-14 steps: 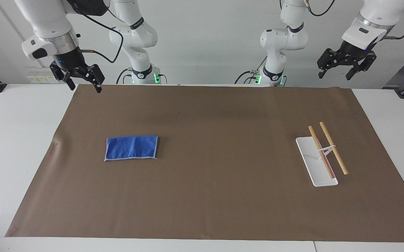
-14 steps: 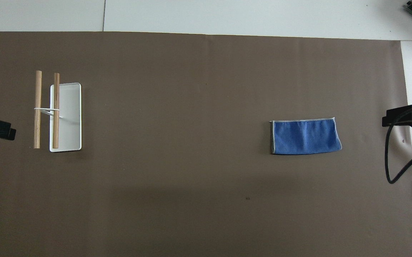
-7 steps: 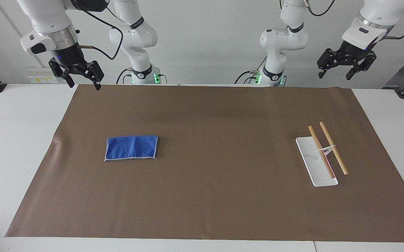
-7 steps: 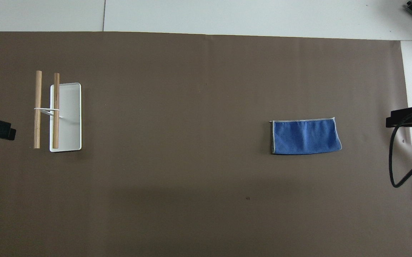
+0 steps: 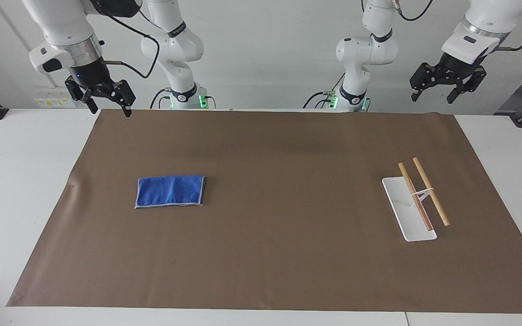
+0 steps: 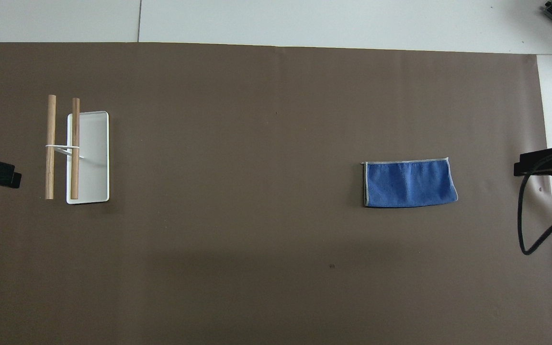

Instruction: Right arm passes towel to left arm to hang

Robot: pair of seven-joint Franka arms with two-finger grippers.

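The blue towel point(image 5: 170, 191) lies folded flat on the brown mat point(image 5: 270, 149), toward the right arm's end of the table; it also shows in the overhead view point(image 6: 409, 183). My right gripper point(image 5: 109, 107) hangs open and empty, high over the middle of the mat's edge at the right arm's end, well apart from the towel; its tip shows in the overhead view point(image 6: 539, 163). My left gripper point(image 5: 433, 96) hangs open and empty, high over the left arm's end of the table, and waits.
A white towel rack point(image 5: 417, 199) with two wooden bars stands on the mat toward the left arm's end; it also shows in the overhead view point(image 6: 75, 149). White tabletop point(image 5: 21, 181) borders the mat.
My right gripper has shifted slightly near the mat's edge. The towel, the rack and the left arm have not moved.
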